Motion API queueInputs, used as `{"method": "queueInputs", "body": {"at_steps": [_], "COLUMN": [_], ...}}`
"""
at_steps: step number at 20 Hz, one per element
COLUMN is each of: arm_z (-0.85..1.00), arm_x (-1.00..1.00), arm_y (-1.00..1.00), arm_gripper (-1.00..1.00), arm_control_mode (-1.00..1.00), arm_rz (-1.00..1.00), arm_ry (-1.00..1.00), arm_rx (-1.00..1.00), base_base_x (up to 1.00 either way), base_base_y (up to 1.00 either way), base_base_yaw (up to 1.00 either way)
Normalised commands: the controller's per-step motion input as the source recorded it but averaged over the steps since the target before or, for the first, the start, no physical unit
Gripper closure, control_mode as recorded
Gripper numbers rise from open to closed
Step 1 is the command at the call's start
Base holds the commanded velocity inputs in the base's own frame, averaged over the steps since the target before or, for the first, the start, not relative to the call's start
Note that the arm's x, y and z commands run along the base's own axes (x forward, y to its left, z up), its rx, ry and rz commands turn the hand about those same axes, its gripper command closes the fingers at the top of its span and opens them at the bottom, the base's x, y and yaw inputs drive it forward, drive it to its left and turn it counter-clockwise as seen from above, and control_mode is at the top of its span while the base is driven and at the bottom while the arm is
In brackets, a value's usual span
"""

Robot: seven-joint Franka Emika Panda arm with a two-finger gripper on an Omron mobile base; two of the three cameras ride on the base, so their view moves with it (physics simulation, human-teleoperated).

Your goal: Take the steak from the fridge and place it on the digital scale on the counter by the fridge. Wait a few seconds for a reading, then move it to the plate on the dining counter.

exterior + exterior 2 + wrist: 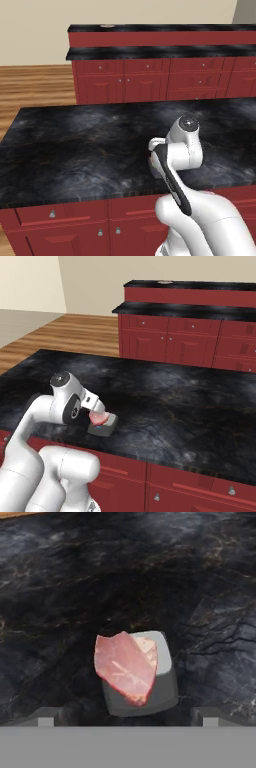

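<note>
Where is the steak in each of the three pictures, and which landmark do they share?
Left base view: hidden behind the arm; I cannot place it.
Right base view: steak at lower left, lying on the digital scale.
Hand view: steak at centre, covering the scale's left part.
Shared landmark: the black marbled counter.

The flat pinkish-red raw steak [125, 668] lay on the small light-grey square scale [162, 662], overhanging its left edge. The scale sat on the black marbled bench [175, 401] close to its near edge. The hand [95, 406] hung just above them. Knobbed red cabinets [185, 341] stood far behind.
</note>
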Motion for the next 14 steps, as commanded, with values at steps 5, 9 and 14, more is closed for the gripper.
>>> {"method": "queueInputs", "body": {"at_steps": [5, 9, 14], "arm_z": [0.0, 0.0, 0.0], "arm_x": [-0.1, -0.13, -0.11], "arm_y": [0.36, 0.15, 0.0], "arm_gripper": [-1.0, -1.0, -1.0], "arm_control_mode": [-1.0, -1.0, -1.0], "arm_rz": [0.13, 0.17, 0.19], "arm_ry": [0.0, 0.0, 0.0], "arm_rx": [-0.17, -0.19, -0.16], "base_base_x": [0.0, 0.0, 0.0], "base_base_y": [0.0, 0.0, 0.0], "base_base_yaw": [0.0, 0.0, 0.0]}}
